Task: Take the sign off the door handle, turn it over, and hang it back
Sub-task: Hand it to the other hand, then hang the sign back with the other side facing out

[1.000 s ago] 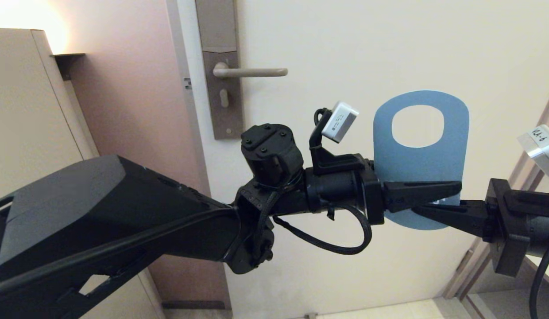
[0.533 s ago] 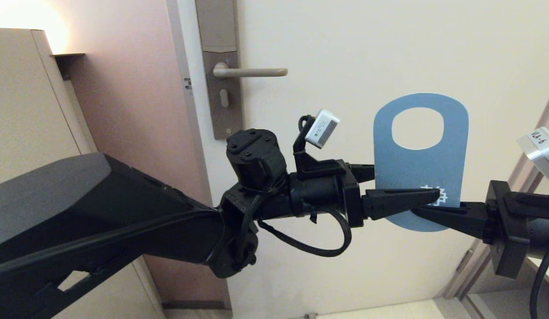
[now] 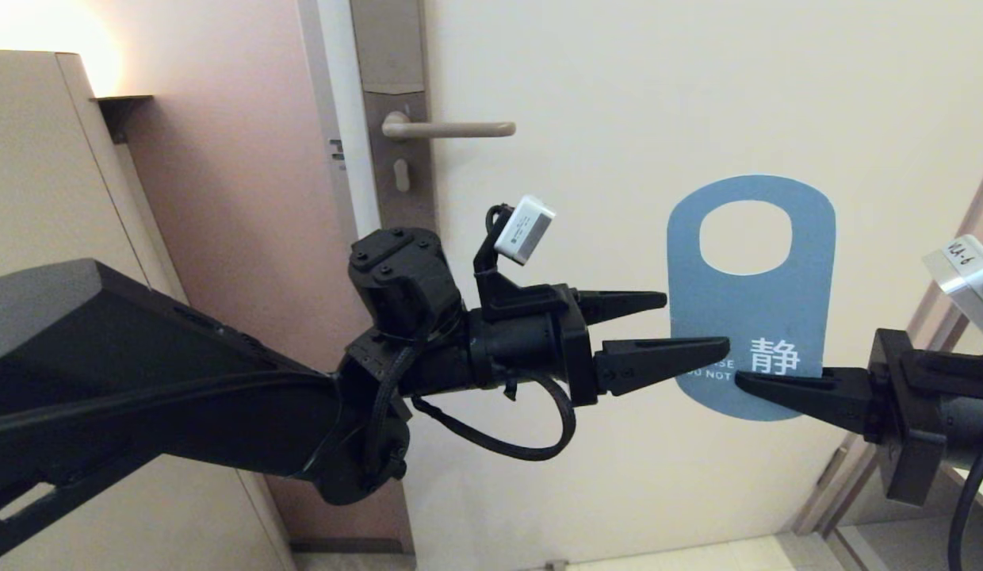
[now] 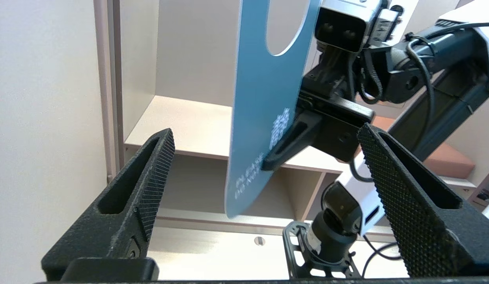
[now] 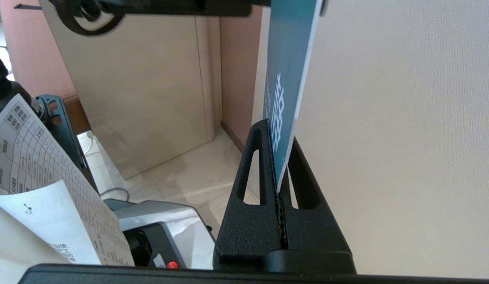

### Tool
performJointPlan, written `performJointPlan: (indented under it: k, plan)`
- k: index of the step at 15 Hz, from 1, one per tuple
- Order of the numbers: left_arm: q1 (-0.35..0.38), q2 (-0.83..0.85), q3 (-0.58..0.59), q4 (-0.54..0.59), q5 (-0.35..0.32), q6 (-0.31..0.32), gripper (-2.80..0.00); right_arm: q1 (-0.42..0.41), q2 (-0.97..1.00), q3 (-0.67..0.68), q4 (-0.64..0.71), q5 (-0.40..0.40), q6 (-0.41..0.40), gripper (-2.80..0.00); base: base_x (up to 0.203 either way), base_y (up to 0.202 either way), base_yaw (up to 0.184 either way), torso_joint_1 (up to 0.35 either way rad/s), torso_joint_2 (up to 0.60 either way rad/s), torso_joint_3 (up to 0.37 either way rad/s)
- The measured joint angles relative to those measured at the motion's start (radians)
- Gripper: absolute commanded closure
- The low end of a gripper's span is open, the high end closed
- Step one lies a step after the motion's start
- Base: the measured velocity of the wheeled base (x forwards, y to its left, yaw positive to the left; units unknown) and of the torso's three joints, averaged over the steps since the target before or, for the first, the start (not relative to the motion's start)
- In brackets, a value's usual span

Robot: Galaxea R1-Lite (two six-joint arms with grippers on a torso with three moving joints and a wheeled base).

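The sign (image 3: 749,317) stands upright in front of the door, blue face with white text toward me, oval hole at the top. My right gripper (image 3: 745,381) is shut on its lower right edge; the right wrist view shows the sign (image 5: 288,79) pinched between the fingers of the right gripper (image 5: 279,134). My left gripper (image 3: 696,323) is open at the sign's left edge, one finger still reaching in front of the sign and not touching it. In the left wrist view the sign (image 4: 264,98) hangs ahead of the wide-apart left gripper (image 4: 266,132). The door handle (image 3: 452,128) is bare, up to the left.
The cream door (image 3: 658,95) fills the background, with the grey-brown backplate (image 3: 396,159) near its left edge. A beige cabinet (image 3: 47,198) stands at the left, and a door frame (image 3: 959,262) runs along the right. A printed paper sheet (image 5: 39,189) shows in the right wrist view.
My left gripper opened, let go of the sign and drew back to the left. The sign stayed in the right gripper and sank slightly.
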Motion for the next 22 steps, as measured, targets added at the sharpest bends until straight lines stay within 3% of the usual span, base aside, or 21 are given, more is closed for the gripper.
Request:
performJointPlan:
  k: [8,9,13,17,20,22]
  plan:
    - [0.064,-0.135,0.169,0.000,0.003,0.043,-2.80,0.000,-0.012,0.016,0.000,-0.003,-0.001,0.00,0.000,0.000,0.000,0.000,0.00,0.000]
    - [0.074,-0.155,0.196,-0.001,0.003,0.055,0.00,0.000,-0.013,0.017,0.000,-0.004,-0.002,0.00,0.000,0.000,0.000,0.000,0.00,0.000]
    - [0.092,-0.229,0.270,0.001,0.009,0.075,0.00,-0.002,-0.022,0.027,-0.001,-0.006,-0.003,0.00,0.000,0.000,0.000,0.000,0.00,0.000]
    - [0.113,-0.291,0.335,0.015,0.099,0.101,0.00,-0.004,-0.030,0.032,-0.001,-0.006,-0.014,0.00,0.000,0.000,0.000,0.000,0.00,0.000]
    - [0.162,-0.349,0.386,0.110,0.148,0.196,0.00,-0.005,-0.030,0.032,-0.001,-0.007,-0.017,0.00,0.000,0.000,0.000,0.000,0.00,0.000]
    - [0.204,-0.397,0.414,0.238,0.239,0.303,0.00,-0.006,-0.028,0.031,-0.001,-0.007,-0.016,0.00,0.000,0.000,0.000,0.000,0.00,0.000]
